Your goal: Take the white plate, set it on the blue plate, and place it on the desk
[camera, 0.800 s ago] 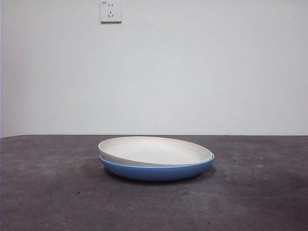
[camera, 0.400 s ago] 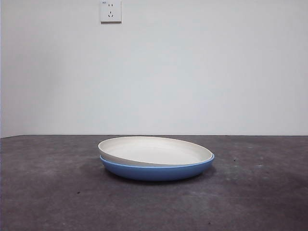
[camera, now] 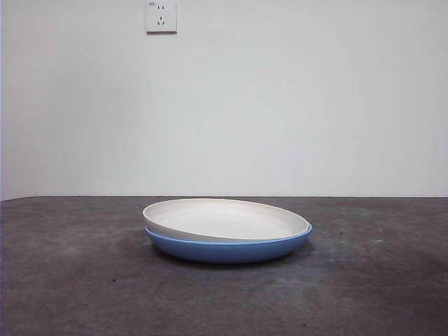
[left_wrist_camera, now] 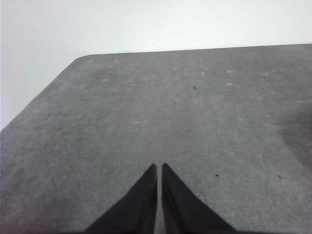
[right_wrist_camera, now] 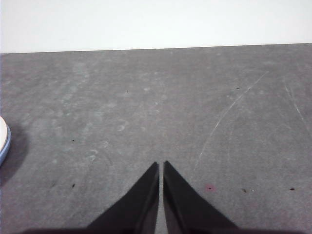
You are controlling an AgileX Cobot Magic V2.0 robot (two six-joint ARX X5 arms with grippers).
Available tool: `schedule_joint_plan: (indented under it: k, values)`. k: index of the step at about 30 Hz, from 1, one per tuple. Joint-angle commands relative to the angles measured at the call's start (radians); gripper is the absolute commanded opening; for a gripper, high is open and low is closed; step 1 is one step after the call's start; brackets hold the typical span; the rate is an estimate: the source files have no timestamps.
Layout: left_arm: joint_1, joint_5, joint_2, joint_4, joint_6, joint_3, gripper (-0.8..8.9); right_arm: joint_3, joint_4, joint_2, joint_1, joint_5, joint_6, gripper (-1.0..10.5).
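Observation:
The white plate (camera: 224,218) rests inside the blue plate (camera: 227,249), slightly tilted, its left rim raised above the blue rim. Both sit mid-desk (camera: 77,280) in the front view. Neither arm shows in that view. My left gripper (left_wrist_camera: 159,167) is shut over bare desk (left_wrist_camera: 146,107), with no plate in its view. Over bare desk as well, my right gripper (right_wrist_camera: 161,165) is shut; a sliver of the white plate (right_wrist_camera: 2,130) and the blue plate (right_wrist_camera: 4,148) shows at that picture's edge, well apart from the jaws.
A white wall with a socket (camera: 161,15) stands behind the desk. The desk's rounded corner and far edge (left_wrist_camera: 85,56) show in the left wrist view. A long pale scratch (right_wrist_camera: 229,114) marks the surface near the right gripper.

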Motion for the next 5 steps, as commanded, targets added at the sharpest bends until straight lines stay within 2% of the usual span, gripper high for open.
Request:
schedule_joint_plan:
  k: [1,5]
  values:
    - [0.003,0.002,-0.001,-0.008,-0.010,-0.020,0.19,-0.005,0.006,-0.003,0.003,0.001,0.013,0.1]
    - [0.003,0.002,-0.001,-0.008,-0.010,-0.020,0.19,-0.005,0.006,-0.003,0.003,0.001,0.013,0.1]
